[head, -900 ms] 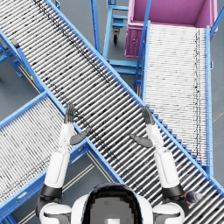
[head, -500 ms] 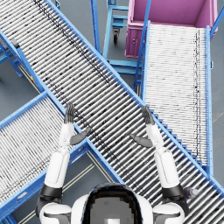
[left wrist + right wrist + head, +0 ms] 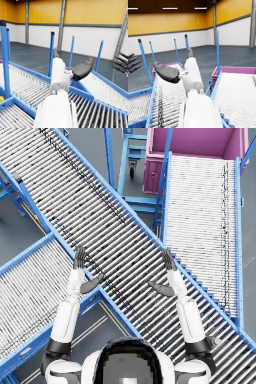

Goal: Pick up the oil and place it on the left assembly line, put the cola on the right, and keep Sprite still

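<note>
Left hand (image 3: pixel 79 274) and right hand (image 3: pixel 170 275): fingers spread apart, holding nothing, raised well apart above the near stretch of the main conveyor (image 3: pixel 100 223), a long roller bed running diagonally. Alongside it, the right conveyor (image 3: pixel 200 223); lower, the left conveyor (image 3: pixel 30 288). At the right conveyor's far end, a pink bin (image 3: pixel 200 140). Oil, cola, Sprite: cannot tell where.

Blue-railed left assembly line (image 3: pixel 30 293), right assembly line (image 3: pixel 200 218)
</note>
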